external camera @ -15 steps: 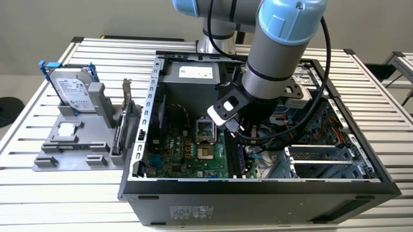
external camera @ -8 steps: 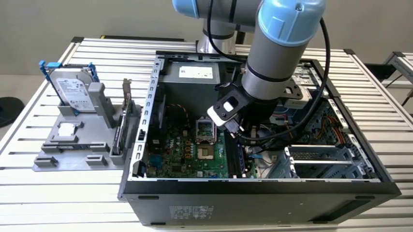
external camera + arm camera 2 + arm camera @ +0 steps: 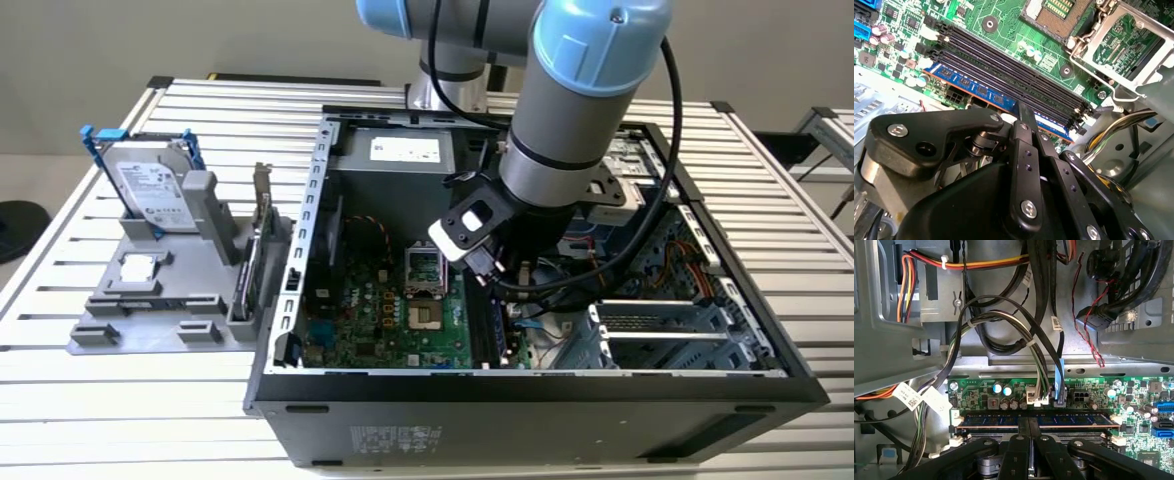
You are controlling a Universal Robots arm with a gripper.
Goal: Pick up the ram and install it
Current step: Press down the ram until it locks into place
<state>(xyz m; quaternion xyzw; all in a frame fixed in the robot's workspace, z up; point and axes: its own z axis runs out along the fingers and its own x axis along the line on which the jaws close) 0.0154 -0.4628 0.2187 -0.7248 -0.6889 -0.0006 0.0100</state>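
In the second wrist view I see my pincer [image 3: 1025,114] reaching down onto the green motherboard [image 3: 1004,25], its two dark fingers [image 3: 1026,117] drawn close together around the middle of the ram [image 3: 974,90]. The ram is the long, narrow stick with a bluish face, and it lies along the outermost of the black memory slots [image 3: 1014,67], the one nearest the board's edge. The other slots beside it stand bare, and past them sits the open processor socket [image 3: 1064,10] with its metal frame.

In the first wrist view I look along the pincer [image 3: 1028,421] from the other side. The fingers pinch the ram [image 3: 1074,419] at its middle, so the stick runs out evenly to either side of them, level with the slot and between the white end latches [image 3: 1116,418]. I cannot tell whether it is pushed fully home. Beyond it hang bundles of cables [image 3: 1004,325] against the grey metal wall of the case.

In the exterior view the arm [image 3: 561,130] reaches down into the open computer case [image 3: 534,390] on the slatted table [image 3: 107,410]. A silver hard drive [image 3: 150,185] with blue rails stands in a grey holder [image 3: 147,300] on the exterior view's left, well apart from the case.
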